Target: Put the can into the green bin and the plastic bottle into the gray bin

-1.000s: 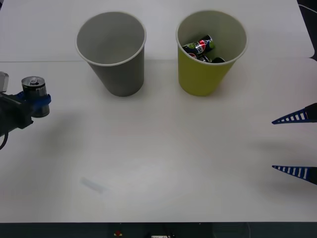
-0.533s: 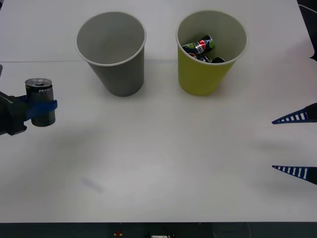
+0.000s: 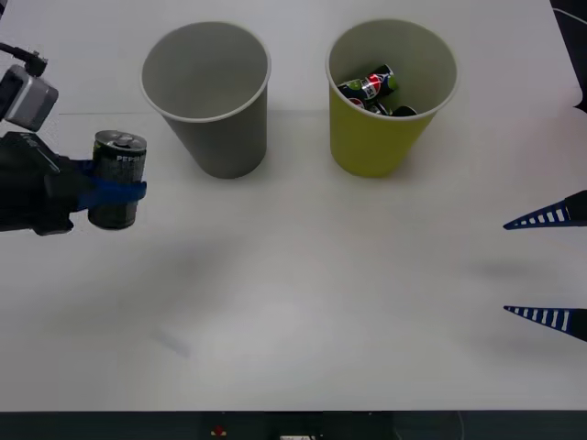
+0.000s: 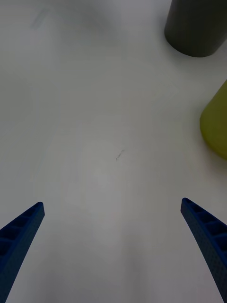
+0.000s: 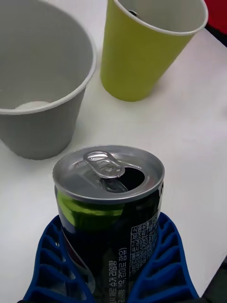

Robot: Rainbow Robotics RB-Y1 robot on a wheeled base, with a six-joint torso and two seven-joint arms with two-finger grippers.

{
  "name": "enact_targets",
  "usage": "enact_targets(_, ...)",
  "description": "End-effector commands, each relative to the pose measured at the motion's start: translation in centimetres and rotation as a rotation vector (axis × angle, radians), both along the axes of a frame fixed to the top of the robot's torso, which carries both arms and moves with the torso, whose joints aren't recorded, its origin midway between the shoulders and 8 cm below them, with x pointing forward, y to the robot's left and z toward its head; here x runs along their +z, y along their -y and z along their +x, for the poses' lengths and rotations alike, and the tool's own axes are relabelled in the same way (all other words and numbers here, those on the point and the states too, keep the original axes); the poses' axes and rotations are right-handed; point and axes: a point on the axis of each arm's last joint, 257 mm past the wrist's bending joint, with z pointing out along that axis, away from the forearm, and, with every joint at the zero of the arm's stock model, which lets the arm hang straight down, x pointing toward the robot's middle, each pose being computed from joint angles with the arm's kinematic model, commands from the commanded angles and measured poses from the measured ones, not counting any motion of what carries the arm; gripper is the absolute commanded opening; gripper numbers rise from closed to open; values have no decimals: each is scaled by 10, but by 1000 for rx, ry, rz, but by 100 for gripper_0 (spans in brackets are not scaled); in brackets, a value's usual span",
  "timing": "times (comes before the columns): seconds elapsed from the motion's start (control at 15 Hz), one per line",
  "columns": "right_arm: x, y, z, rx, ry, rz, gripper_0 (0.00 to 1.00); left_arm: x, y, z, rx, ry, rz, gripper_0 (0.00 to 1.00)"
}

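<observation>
My left gripper (image 3: 110,192) has its blue fingers pinched around the can (image 3: 116,179), which I'm holding upright above the table (image 3: 303,275) on my left side, beside the gray bin (image 3: 207,96) but clear of it. In the left wrist view the can (image 5: 109,208) shows a dark body with a green patch and a silver top whose tab opening is already punched, with the ribbed fingers (image 5: 163,265) wrapped round its lower half. The green bin (image 3: 390,92) stands to the right of the gray one, the gray bin lying between it and the can; it already holds a few dark cans with red-and-blue logos (image 3: 371,87). The gray bin looks empty inside. I judge the can half of the job to be mid-way: gripped and lifted, but not yet carried across over the green rim. I see no plastic bottle on the table, so that part looks untouched. My right gripper (image 3: 547,268) waits at the right edge, fingers spread wide, holding nothing.
</observation>
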Motion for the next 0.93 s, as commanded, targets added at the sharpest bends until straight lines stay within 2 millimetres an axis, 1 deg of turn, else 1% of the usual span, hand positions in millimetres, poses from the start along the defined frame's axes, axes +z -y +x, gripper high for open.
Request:
enact_targets(0.07,0,0,0,0,0,0,100,10,27,13,-72,7,1,0)
enact_targets(0.13,0,0,0,0,0,0,100,18,40,19,-102,18,0,0)
enact_targets(0.27,0,0,0,0,0,0,100,25,57,23,-148,14,10,0)
enact_targets(0.47,0,0,0,0,0,0,100,44,74,35,-192,21,73,0)
enact_targets(0.6,0,0,0,0,0,0,100,55,93,48,-203,48,92,0)
enact_targets(0.73,0,0,0,0,0,0,100,59,113,62,-211,59,107,0)
enact_targets(0.93,0,0,0,0,0,0,100,72,144,82,-221,82,128,0)
